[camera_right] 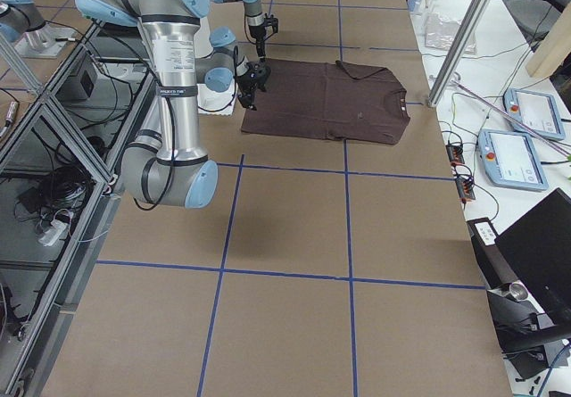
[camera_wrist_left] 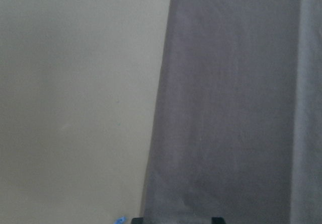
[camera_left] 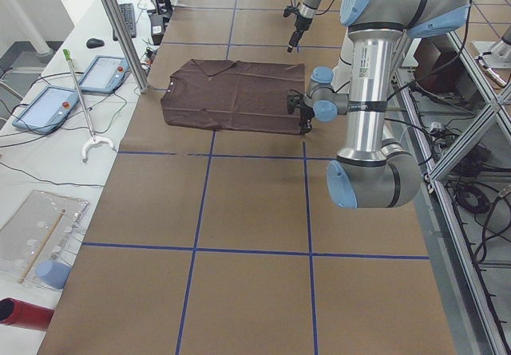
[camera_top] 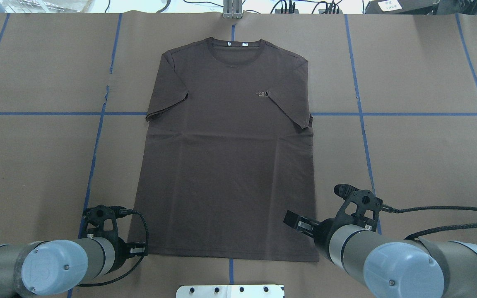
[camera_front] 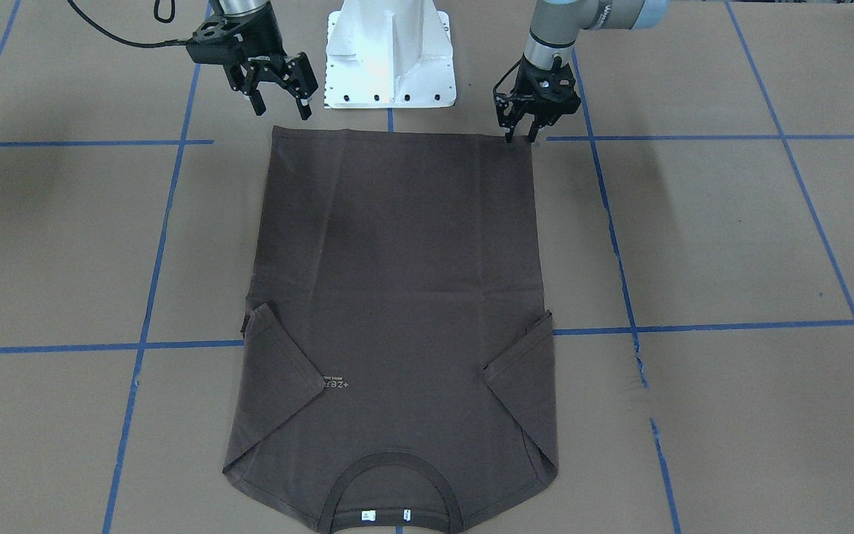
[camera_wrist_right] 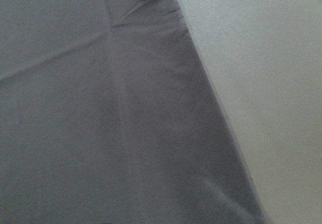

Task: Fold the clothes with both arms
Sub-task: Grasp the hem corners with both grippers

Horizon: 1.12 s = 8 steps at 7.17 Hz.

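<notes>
T-shirt (camera_front: pixel 397 282) corner sits at spread left gripper (camera_front: pixel 520 135); right gripper (camera_front: pixel 282 110) hovers spread.

The table (camera_front: pixel 731 245) is covered edge to edge in brown paper, marked into large rectangles by lines of blue tape (camera_front: pixel 701 325) (one line is ragged and broken a little way out from a sleeve). A dark brown T-shirt (camera_front: pixel 397 282) lies flat on the paper, front up, about midway across the table. Its straight hem points toward the robot and its ribbed collar (camera_front: pixel 390 475) points away. Both short sleeves are folded inward onto the chest, and faint creases cross the body. A white base plate (camera_front: pixel 390 59) stands on the paper just beyond the hem, close to it but apart.
</notes>
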Each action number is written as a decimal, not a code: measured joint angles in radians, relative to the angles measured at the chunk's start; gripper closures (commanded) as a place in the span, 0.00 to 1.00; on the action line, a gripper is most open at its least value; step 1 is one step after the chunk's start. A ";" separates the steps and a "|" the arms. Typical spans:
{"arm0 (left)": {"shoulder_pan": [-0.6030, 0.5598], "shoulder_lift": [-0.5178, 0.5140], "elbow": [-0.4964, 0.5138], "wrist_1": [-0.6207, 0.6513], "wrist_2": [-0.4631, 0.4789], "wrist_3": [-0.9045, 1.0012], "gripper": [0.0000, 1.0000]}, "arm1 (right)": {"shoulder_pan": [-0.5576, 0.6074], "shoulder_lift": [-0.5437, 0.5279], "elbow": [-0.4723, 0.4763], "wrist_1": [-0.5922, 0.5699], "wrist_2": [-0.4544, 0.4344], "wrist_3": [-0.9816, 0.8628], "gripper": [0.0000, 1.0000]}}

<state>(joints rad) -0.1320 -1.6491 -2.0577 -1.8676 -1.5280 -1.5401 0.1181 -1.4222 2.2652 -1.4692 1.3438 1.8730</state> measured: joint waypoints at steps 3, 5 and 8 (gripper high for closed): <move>0.002 0.001 0.009 0.001 -0.001 0.000 0.78 | 0.000 0.000 0.000 0.000 0.000 0.000 0.04; 0.003 -0.001 0.010 0.001 -0.003 0.001 1.00 | 0.000 0.000 0.001 0.000 0.000 0.000 0.04; 0.002 -0.005 0.000 0.001 -0.004 0.001 1.00 | -0.001 -0.001 -0.001 -0.001 0.000 0.001 0.19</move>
<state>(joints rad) -0.1303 -1.6543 -2.0575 -1.8669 -1.5323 -1.5386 0.1167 -1.4229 2.2646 -1.4699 1.3435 1.8737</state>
